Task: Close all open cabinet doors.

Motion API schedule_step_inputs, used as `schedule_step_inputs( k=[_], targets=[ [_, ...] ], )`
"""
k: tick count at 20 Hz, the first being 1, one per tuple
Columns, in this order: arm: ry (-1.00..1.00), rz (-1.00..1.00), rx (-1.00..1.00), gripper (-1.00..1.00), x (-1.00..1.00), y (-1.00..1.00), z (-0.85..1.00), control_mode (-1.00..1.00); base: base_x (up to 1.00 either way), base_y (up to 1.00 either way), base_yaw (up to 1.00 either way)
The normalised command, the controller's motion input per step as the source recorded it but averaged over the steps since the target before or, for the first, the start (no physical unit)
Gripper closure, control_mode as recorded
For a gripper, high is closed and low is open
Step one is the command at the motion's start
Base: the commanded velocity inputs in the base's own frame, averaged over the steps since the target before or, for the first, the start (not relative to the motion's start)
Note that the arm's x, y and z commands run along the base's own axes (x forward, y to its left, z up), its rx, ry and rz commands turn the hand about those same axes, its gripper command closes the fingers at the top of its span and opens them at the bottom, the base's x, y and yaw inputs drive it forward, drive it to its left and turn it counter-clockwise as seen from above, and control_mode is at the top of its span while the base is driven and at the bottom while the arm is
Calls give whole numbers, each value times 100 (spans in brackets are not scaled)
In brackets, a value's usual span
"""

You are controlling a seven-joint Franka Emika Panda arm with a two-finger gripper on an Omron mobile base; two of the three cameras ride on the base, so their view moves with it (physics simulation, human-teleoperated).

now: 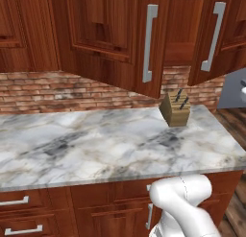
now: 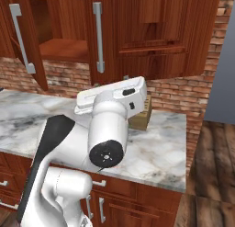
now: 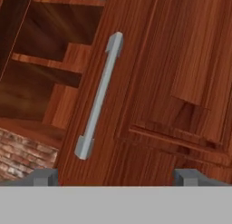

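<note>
Doors stand ajar over the table

Doors (image 1: 113,39) hang above the marble table (image 1: 96,140): two stand swung outward, one on each side of an open cabinet bay (image 1: 185,37) with a bare shelf inside. The left door carries a long grey handle (image 1: 149,43); the right door (image 1: 214,37) carries its own bar (image 1: 214,37). From the right base camera the same pair shows as a door edge at far left (image 2: 27,42) and a door with a handle (image 2: 97,36) beside the bay.

Below the gap a wooden knife block (image 1: 175,109) sits on the table near the brick wall (image 1: 43,89), close under the left door's lower corner. Drawers (image 1: 21,217) line the front beneath the table.

The pincer (image 3: 117,177) is spread wide and holds nothing; its tips frame the panelled door, with that door's handle (image 3: 99,96) just ahead and apart from both fingers. Shelves (image 3: 54,60) show in the open bay beside it
</note>
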Motion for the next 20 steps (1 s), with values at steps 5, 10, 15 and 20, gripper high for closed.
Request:
schedule_step_inputs(
  k=[5, 10, 15, 20],
  targets=[
    [1, 1, 0, -100, 72, 0, 12, -100, 0, 0, 0],
    [18, 8, 3, -100, 88, 0, 0, -100, 0, 0, 0],
    [23, 11, 4, -100, 90, -6, 0, -100, 0, 0, 0],
    [13, 10, 2, -100, 85, -8, -1, -100, 0, 0, 0]
  ],
)
